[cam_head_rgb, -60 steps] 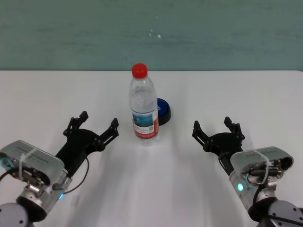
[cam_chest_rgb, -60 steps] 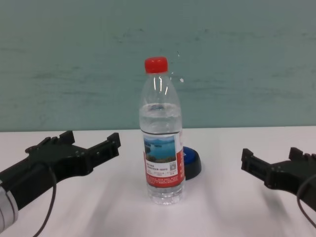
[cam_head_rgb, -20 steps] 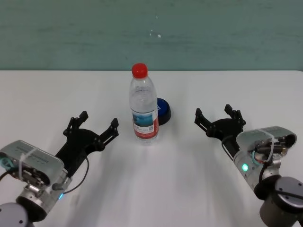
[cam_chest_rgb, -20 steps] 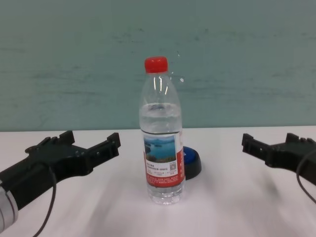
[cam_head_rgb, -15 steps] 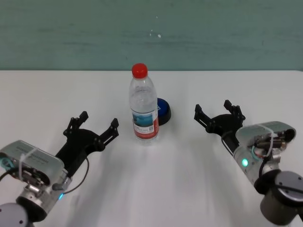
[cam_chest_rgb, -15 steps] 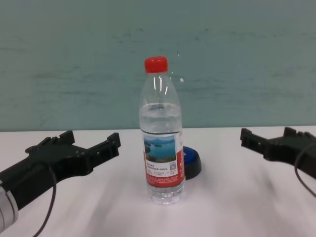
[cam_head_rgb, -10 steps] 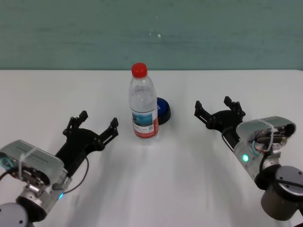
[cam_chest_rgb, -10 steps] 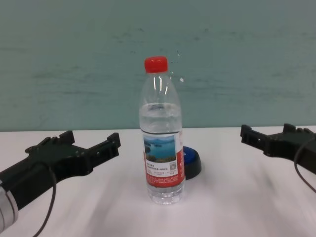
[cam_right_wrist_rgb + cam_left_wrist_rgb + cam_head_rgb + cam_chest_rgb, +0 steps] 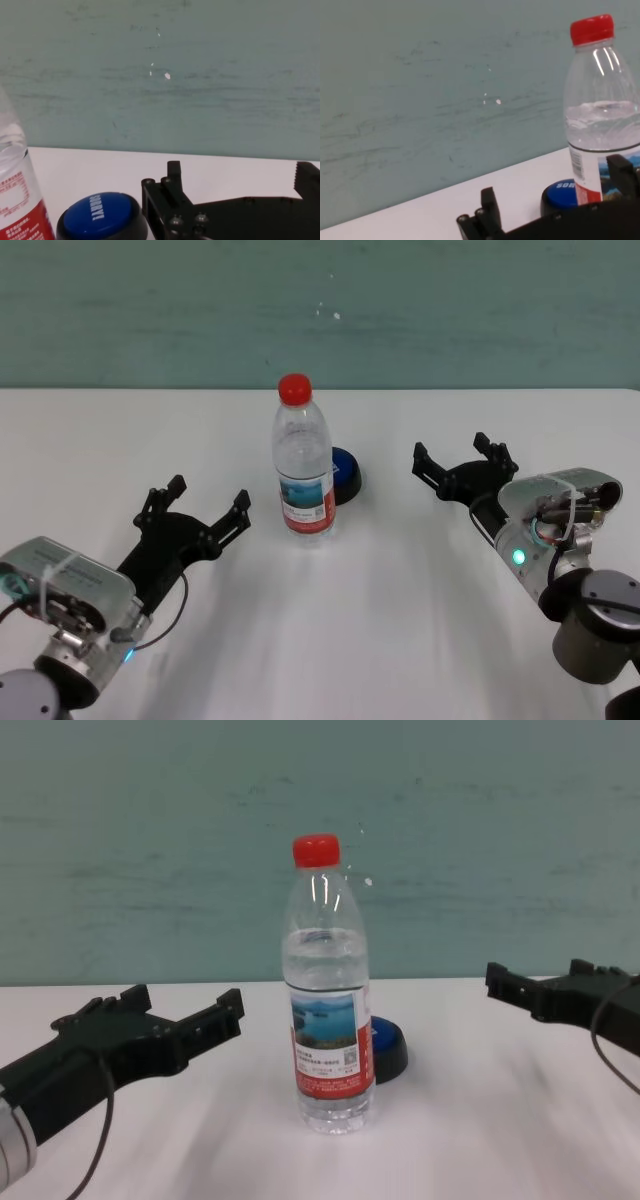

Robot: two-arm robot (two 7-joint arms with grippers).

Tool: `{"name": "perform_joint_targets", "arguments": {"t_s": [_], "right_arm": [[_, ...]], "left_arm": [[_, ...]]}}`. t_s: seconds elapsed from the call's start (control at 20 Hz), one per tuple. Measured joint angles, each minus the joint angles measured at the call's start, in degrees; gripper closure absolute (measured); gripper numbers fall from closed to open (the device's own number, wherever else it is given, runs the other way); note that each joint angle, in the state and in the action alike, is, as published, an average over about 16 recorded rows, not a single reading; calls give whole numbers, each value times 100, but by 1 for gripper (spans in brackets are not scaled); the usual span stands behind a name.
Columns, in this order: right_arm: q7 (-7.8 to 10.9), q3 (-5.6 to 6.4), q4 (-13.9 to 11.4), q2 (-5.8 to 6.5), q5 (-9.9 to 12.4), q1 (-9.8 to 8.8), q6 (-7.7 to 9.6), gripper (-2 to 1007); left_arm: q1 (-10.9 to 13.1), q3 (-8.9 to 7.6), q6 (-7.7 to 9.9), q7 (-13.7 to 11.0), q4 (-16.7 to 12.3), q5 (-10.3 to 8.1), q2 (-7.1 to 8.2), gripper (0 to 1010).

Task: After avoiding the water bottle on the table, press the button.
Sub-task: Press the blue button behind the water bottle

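The button is sitting near the middle of the table, a bit closer to the far edge than the near edge, and it is hiding partly behind the water bottle. The water bottle is standing straight up, touching or almost touching the button on the side facing the near edge, so its long line is pointing up at the ceiling. It is holding clear water up to about its shoulder, and its red cap is screwed on. The right gripper is hanging over the table toward the right edge, and its jaws are spread wide with nothing between them. From these jaws the button is lying to the left, toward the middle, and the way looks clear on that side, because the bottle is standing on the near-left side of the button. The left gripper is waiting by the near left part of the table, with its jaws wide too and holding nothing. For this arm the bottle is standing right between the jaws and the button. So the right arm looks like the better one for pressing, coming in from the right and going down on the blue top without bumping the tall bottle
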Motion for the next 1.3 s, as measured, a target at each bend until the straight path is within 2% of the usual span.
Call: {"name": "perform_joint_targets", "arguments": {"t_s": [0.75,1.3], "right_arm": [[168,-158,488,92,38,489,83,1],[285,-279,1047,78,93,1005,8,1]], "left_arm": [[0,0,0,0,0,0,0,0],[0,0,0,0,0,0,0,0]]}}
